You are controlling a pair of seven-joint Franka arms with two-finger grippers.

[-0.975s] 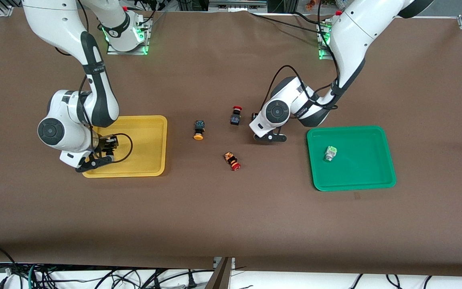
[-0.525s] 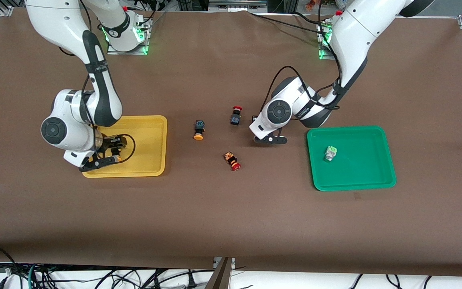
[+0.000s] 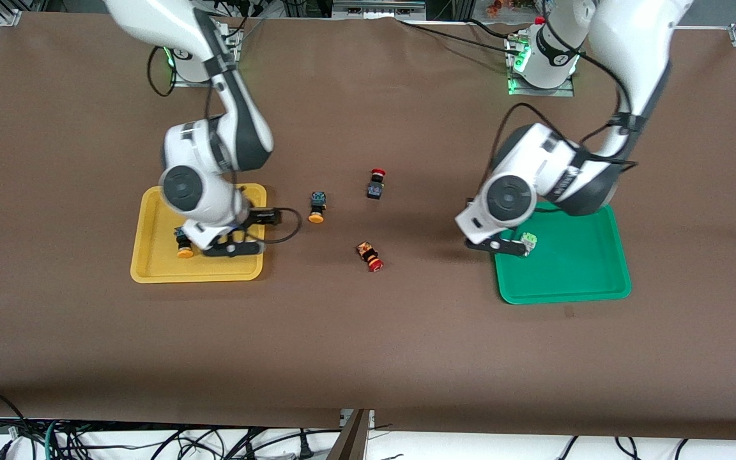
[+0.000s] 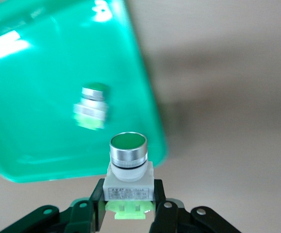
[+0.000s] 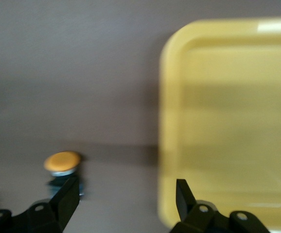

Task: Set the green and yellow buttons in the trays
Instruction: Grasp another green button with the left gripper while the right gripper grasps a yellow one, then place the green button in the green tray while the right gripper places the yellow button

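My left gripper (image 4: 128, 206) is shut on a green button (image 4: 128, 167) with a silver ring and a white body. It hangs over the table just beside the rim of the green tray (image 4: 28, 63). In the front view the left gripper (image 3: 507, 247) is at that tray's (image 3: 572, 278) edge. A second green button (image 4: 93, 107) lies in the tray (image 3: 528, 240). My right gripper (image 5: 126, 194) is open and empty over the yellow tray's (image 5: 237, 121) edge. One yellow button (image 3: 183, 247) lies in the yellow tray (image 3: 151, 273). Another yellow button (image 3: 317, 207) lies on the table (image 5: 62, 164).
Two red-capped buttons lie mid-table, one (image 3: 375, 184) farther from the front camera and one (image 3: 370, 255) nearer. The brown cloth (image 3: 368, 345) stretches bare toward the front camera. The arms' bases stand along the table's back edge.
The left gripper shut on a green button mid-table and carried it to the green tray's edge. The right gripper opened, left a yellow button in the yellow tray, and moved toward the table's middle.
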